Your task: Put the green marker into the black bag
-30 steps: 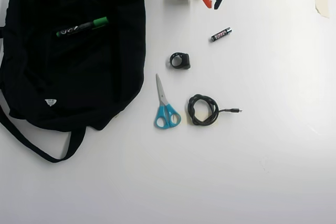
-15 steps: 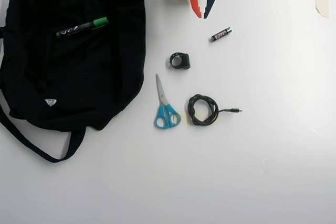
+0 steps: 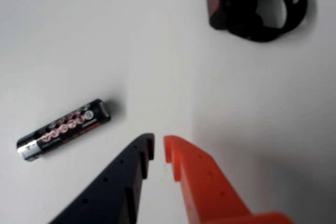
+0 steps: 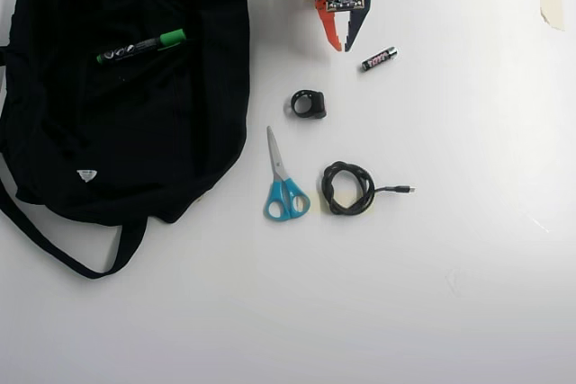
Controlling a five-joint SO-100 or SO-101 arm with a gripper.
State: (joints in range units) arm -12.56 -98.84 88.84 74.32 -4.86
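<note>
The slim black-barrelled green marker (image 4: 141, 46) with white print lies on the large black fabric bag (image 4: 135, 141), green cap pointing right and slightly far; the gripper (image 4: 342, 45) is clenched, empty.

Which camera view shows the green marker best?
The overhead view: the marker lies whole on top of the bag, green cap toward the picture's right. The wrist view shows nothing of it, only the battery, a black ring-like thing and the pincer.
</note>
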